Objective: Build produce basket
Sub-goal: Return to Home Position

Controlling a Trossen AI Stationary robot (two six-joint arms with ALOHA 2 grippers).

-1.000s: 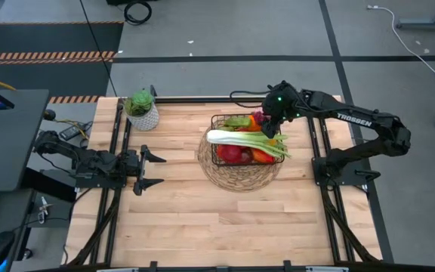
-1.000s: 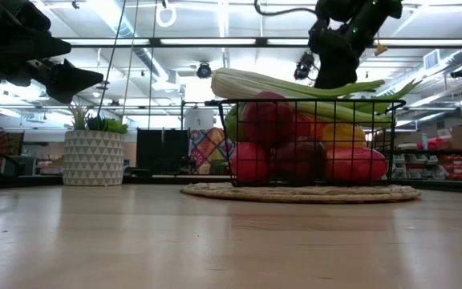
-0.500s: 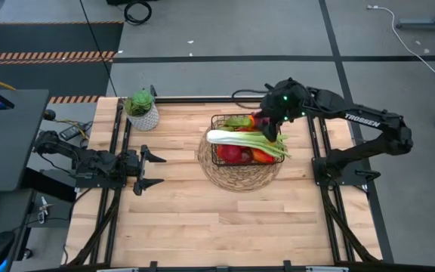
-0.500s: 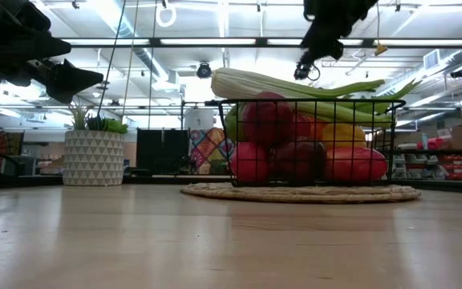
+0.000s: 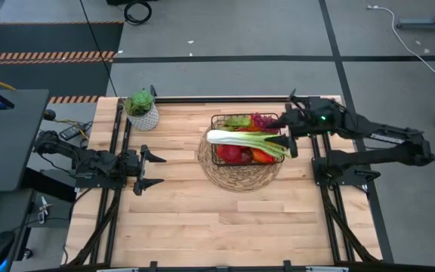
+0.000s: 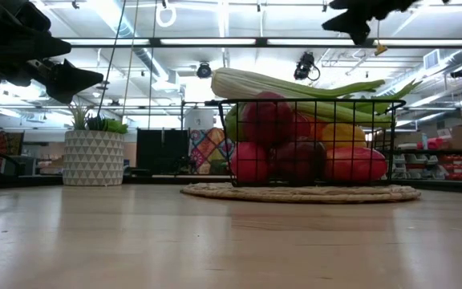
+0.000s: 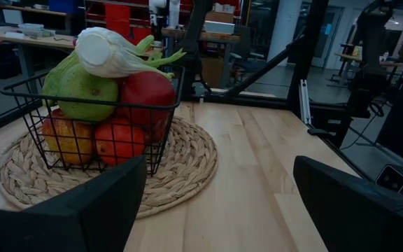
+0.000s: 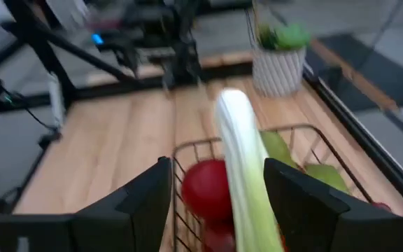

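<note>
The black wire basket [image 5: 213, 143] stands on a round woven mat [image 5: 236, 177] at mid-table, filled with red apples [image 6: 267, 120], a green pear [image 7: 79, 87], peppers and purple grapes [image 5: 261, 119]. A long pale-green celery [image 5: 240, 137] lies across the basket's top, resting on the fruit and the rim. My right gripper [image 5: 282, 134] hangs open just right of the basket, above its rim, with fingers pointing toward the celery [image 8: 240, 154]. My left gripper [image 5: 153, 170] waits open near the table's left edge, facing the basket [image 7: 19, 91].
A potted green plant in a white pot [image 5: 141, 108] stands at the far left corner. Bare wood [image 5: 202, 219] stretches across the near half of the table and between the left gripper and the mat. Dark frame rails [image 5: 115, 151] run along the left and right edges.
My right gripper has risen and tilted up, now pointing slightly downward toward the basket. The celery and the basket have stayed in place.
</note>
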